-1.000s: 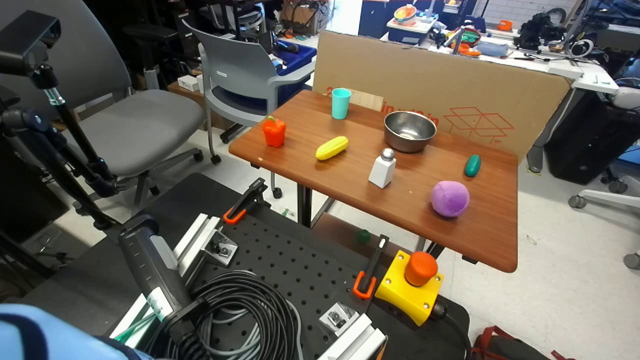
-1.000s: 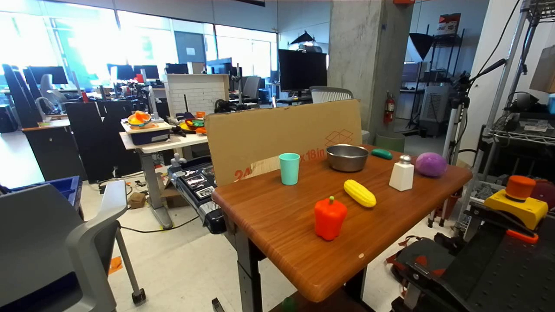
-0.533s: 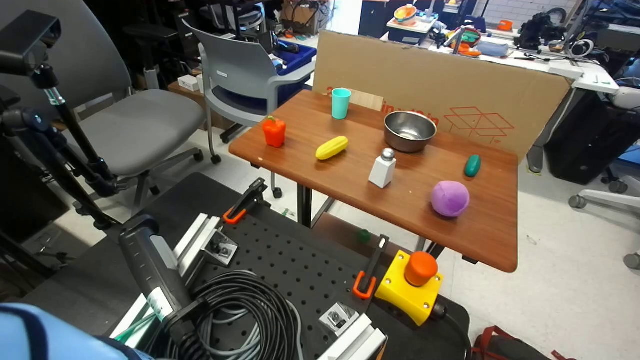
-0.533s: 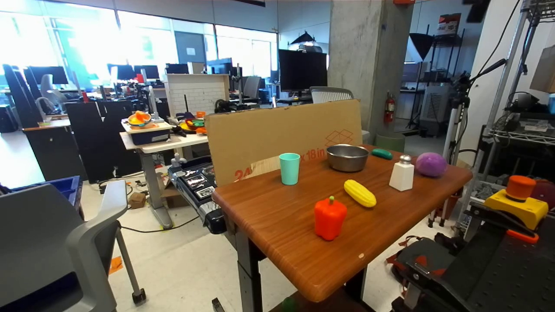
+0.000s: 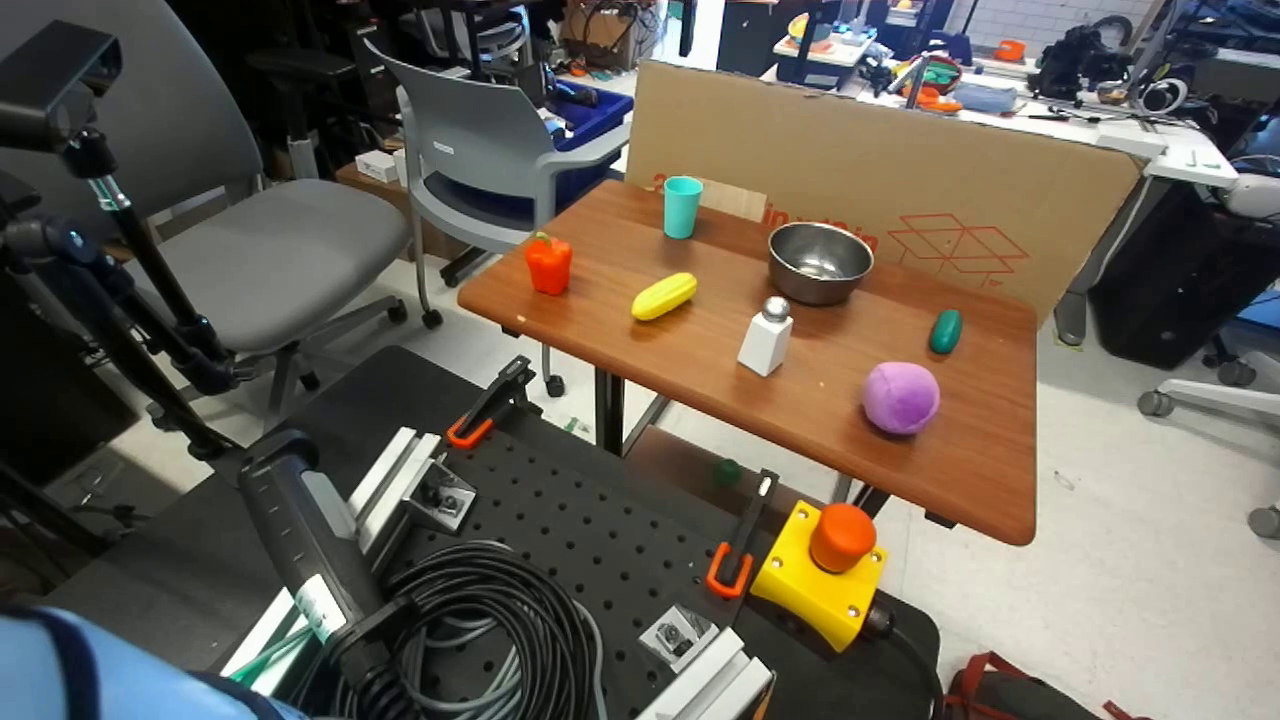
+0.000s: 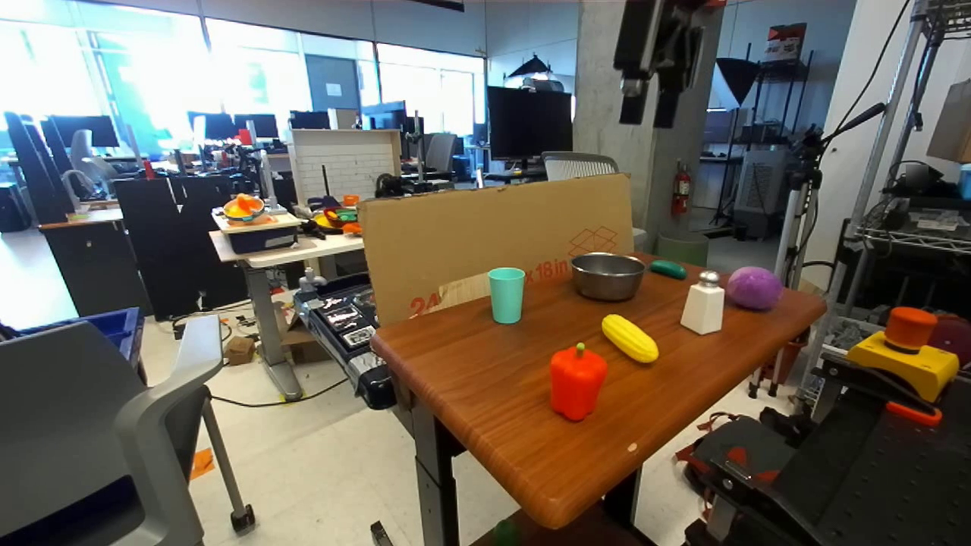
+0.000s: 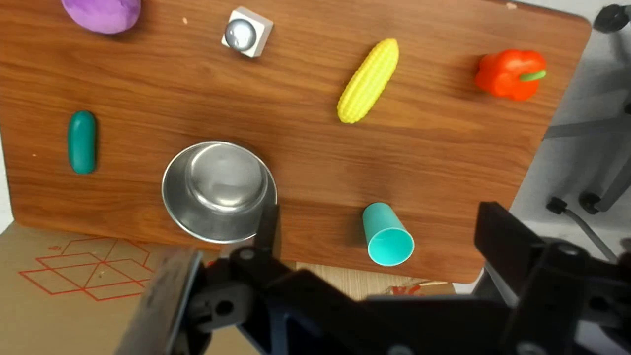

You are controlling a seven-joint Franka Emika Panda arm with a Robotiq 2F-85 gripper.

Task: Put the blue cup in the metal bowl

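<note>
The blue cup (image 7: 379, 222), a teal cylinder, stands upright on the wooden table near the cardboard in both exterior views (image 5: 682, 208) (image 6: 506, 296). The metal bowl (image 7: 219, 192) stands beside it, shiny and with nothing inside; it also shows in both exterior views (image 5: 820, 262) (image 6: 608, 276). My gripper (image 7: 378, 215) is open and empty. It hangs well above the table in an exterior view (image 6: 649, 114), and its fingertips enter at the top edge of an exterior view (image 5: 748, 40). In the wrist view the cup appears between the spread fingers, below them and untouched.
A yellow corn (image 7: 368, 81), a red pepper (image 7: 511, 74), a white shaker (image 7: 247, 31), a purple ball (image 7: 103, 12) and a dark green object (image 7: 82, 142) lie on the table (image 7: 305, 162). A cardboard panel (image 5: 880, 170) stands upright along the table's far edge.
My gripper has come into both exterior views at the top, moving left and down in one of them. The cup, the bowl and the other objects have not moved.
</note>
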